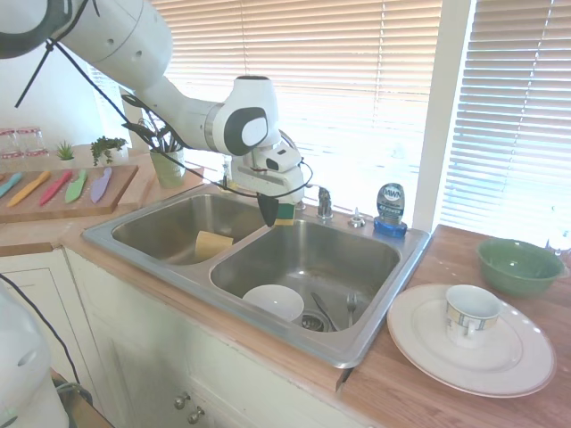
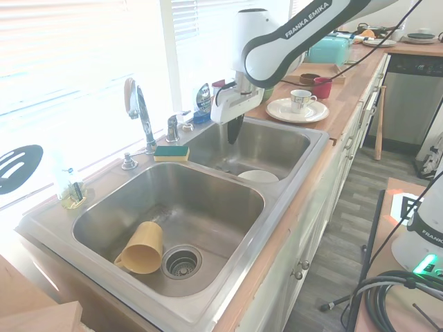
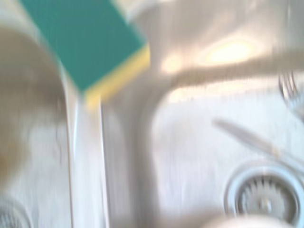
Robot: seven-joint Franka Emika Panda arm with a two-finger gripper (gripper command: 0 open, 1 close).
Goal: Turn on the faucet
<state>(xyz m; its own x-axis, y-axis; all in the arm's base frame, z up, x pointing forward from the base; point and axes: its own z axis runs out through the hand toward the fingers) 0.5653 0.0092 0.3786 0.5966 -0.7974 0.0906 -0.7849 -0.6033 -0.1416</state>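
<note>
The faucet [image 2: 142, 117] is a thin chrome gooseneck at the back rim of the double sink. Its short lever handle [image 2: 172, 128] stands on a post beside it. In the first exterior view the handle [image 1: 325, 203] shows, while the arm hides most of the spout. My gripper [image 2: 233, 131] hangs shut and empty, pointing down over the back corner of the basin with the white bowl. It is out in front of the handle and apart from it. In the first exterior view my gripper [image 1: 268, 210] sits next to the green-and-yellow sponge [image 1: 285, 214].
A blue dish-soap bottle [image 1: 390, 208] and a low chrome knob [image 1: 357, 217] stand on the sink rim [image 1: 384, 312]. A yellow cup [image 2: 140, 247] lies in one basin. A white bowl [image 1: 274, 301] and cutlery lie in the other. A plate with a mug [image 1: 470, 314] and a green bowl [image 1: 518, 266] sit on the counter.
</note>
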